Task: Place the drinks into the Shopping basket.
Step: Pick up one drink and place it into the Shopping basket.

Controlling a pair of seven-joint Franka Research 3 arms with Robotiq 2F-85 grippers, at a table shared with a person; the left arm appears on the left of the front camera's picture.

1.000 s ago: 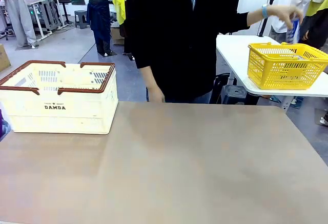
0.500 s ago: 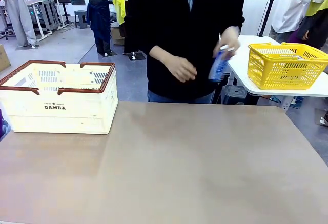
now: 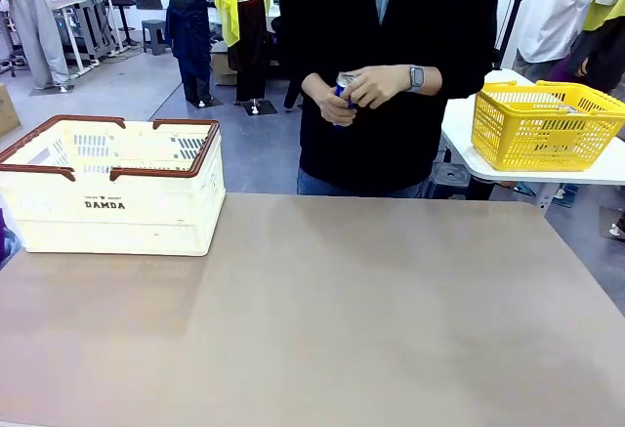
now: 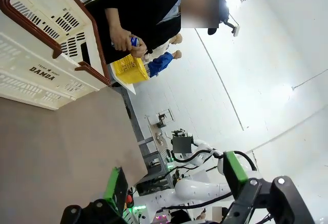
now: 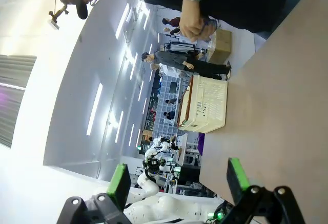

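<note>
Tabletop (image 3: 391, 329) comes first: a wide brown surface running from your side to the far edge, where a person in a dark top (image 3: 391, 17) stands facing you. At the far left corner of it you have the cream slotted crate (image 3: 117, 202) with its brown rim, standing upright with its printed side towards you. Off to the right, on a separate white table, sits a yellow mesh basket (image 3: 542, 129). Your left gripper (image 4: 177, 183) hangs above the table with its jaws spread wide and nothing between the green pads; your right gripper (image 5: 177, 183) is likewise wide apart and holds nothing. The blue can (image 3: 341, 88) is up at the person's chest, well apart from the crate, held between the left hand (image 3: 376, 85), which wears a watch, and the right hand (image 3: 332, 106).
</note>
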